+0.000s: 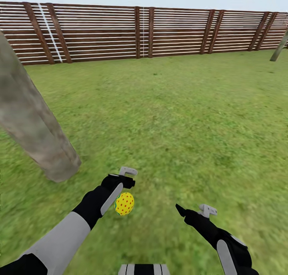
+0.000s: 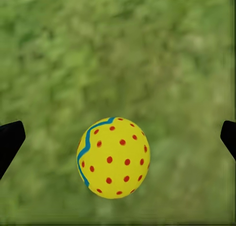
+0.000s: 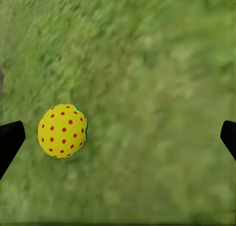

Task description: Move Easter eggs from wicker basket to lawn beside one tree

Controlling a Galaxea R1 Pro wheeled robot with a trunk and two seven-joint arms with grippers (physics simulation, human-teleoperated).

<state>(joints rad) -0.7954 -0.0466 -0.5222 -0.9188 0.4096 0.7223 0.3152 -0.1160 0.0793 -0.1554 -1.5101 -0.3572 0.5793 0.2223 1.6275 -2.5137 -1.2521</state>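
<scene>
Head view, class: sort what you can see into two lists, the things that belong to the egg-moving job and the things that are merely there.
Belongs to the job:
- Easter egg, yellow with red dots, under the open left gripper
- thick pale tree trunk close by
- lawn
- right gripper, open

Merely there:
- slatted wooden fence
- leaning trunk at the far right

Tree (image 1: 36,127) trunk cut off by frame edge; left claw (image 1: 122,187) partly covers egg (image 1: 124,203).
</scene>
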